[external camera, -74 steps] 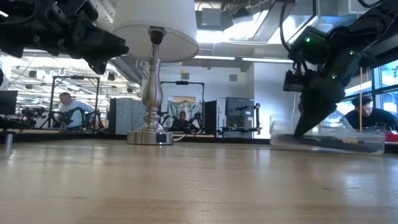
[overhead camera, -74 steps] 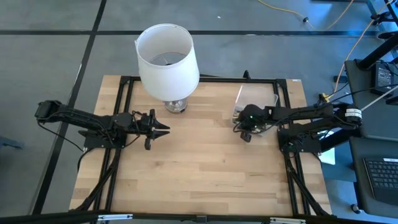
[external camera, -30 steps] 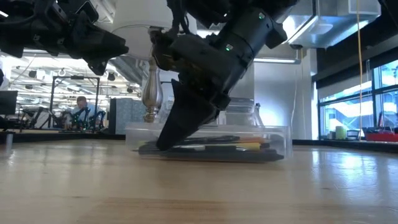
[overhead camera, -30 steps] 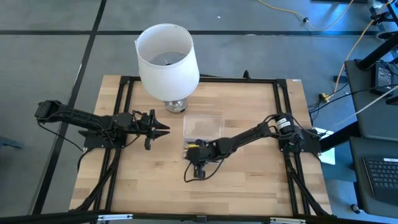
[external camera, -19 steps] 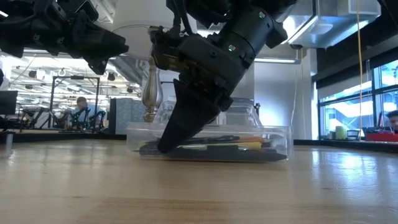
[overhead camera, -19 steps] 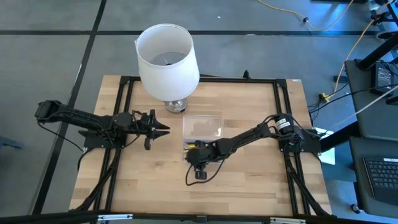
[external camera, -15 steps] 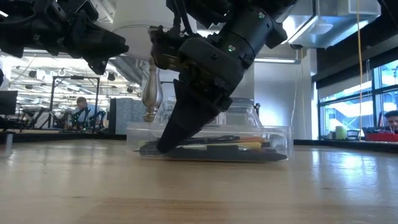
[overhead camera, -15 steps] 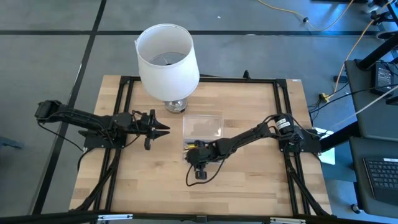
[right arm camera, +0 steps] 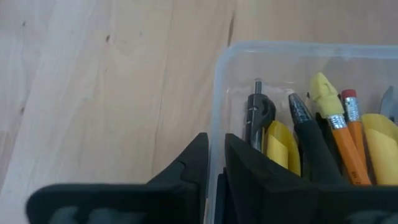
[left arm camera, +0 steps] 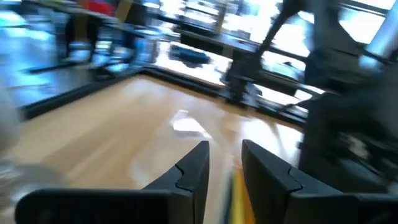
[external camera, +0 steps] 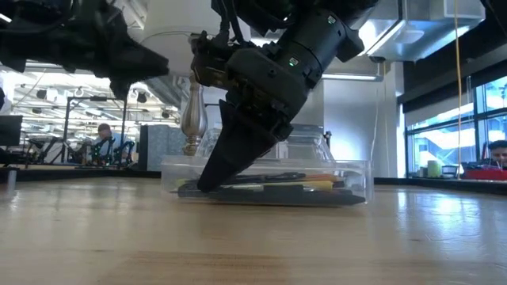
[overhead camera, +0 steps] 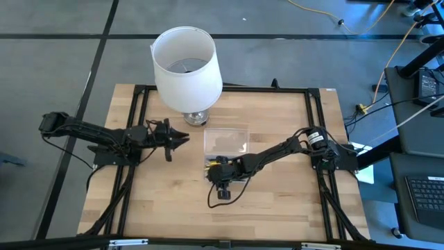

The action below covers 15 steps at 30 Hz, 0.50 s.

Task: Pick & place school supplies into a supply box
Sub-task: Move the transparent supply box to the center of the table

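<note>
The shallow clear plastic rectangular supply box (overhead camera: 226,144) sits near the middle of the pale wooden plank counter (overhead camera: 277,201), just in front of the silver-based lamp with the big white cylindrical shade (overhead camera: 186,67). Inside lie the thin school supplies (right arm camera: 311,140): a black pen, a dark pencil, orange pencils with yellow and red eraser ends, and curled yellow pieces (packed side by side along the bottom). The right gripper (right arm camera: 214,165) is down at the box's near left corner, its dark fingers set narrowly, one on each side of the thin clear wall, not yet pinching the rim. The left gripper (overhead camera: 182,139) hangs above the counter left of the lamp base, well apart from the box, its fingers slightly parted around nothing. Black frame rails edge the counter.
</note>
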Motion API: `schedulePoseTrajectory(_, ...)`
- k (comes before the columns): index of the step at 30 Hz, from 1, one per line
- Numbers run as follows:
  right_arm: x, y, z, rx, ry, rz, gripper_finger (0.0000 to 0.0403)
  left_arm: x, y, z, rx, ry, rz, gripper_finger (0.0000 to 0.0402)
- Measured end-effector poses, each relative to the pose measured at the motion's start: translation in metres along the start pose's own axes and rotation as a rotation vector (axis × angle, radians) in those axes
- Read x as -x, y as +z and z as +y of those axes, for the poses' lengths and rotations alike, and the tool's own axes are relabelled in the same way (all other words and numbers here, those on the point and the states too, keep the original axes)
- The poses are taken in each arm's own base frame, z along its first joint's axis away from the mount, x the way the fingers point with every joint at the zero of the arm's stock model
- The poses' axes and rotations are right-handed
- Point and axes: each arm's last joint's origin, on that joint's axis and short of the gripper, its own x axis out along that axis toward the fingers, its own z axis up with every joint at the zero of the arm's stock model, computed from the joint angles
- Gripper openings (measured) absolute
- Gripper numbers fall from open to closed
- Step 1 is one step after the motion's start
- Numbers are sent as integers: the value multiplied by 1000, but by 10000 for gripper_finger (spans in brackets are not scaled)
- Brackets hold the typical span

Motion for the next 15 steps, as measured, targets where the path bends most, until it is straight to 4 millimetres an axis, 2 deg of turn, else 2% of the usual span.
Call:
schedulePoseTrajectory(3, 0, 0, 0, 9, 0, -1, 58, -1, -2, 3, 12, 91, -2, 84)
schedulePoseTrajectory(10, 0, 1, 0, 53, 2, -11, 58, -7, -11, 6, 59, 186, 27, 75)
schedulePoseTrajectory(15, 0, 1, 0, 49, 1, -13, 31, -11, -18, 8, 102, 230, 59, 68)
